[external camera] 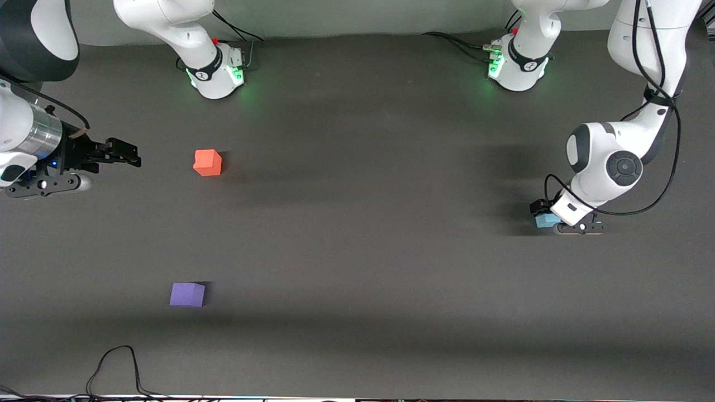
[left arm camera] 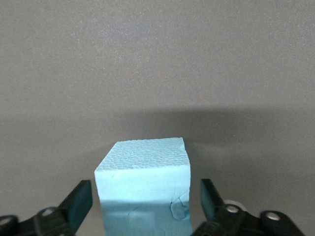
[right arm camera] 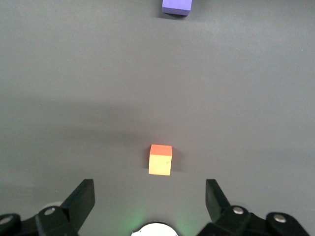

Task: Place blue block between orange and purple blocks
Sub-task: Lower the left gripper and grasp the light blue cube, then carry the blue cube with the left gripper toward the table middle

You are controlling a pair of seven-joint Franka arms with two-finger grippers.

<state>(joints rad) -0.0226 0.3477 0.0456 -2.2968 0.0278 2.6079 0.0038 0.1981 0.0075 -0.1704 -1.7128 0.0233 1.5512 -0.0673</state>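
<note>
The blue block (external camera: 543, 221) sits on the table toward the left arm's end. My left gripper (external camera: 550, 223) is down at the table around it, and the arm partly hides it. In the left wrist view the block (left arm camera: 142, 177) stands between the open fingers (left arm camera: 78, 204), with a small gap on each side. The orange block (external camera: 208, 162) and the purple block (external camera: 187, 294) lie toward the right arm's end, the purple one nearer the front camera. My right gripper (external camera: 131, 156) is open and empty in the air beside the orange block (right arm camera: 160, 160); the purple block (right arm camera: 176, 6) also shows in its wrist view.
The two arm bases (external camera: 215, 70) (external camera: 516, 67) stand along the table's back edge. A black cable (external camera: 117, 368) loops at the edge nearest the front camera, below the purple block. The dark table (external camera: 363, 223) stretches bare between the blue block and the other two.
</note>
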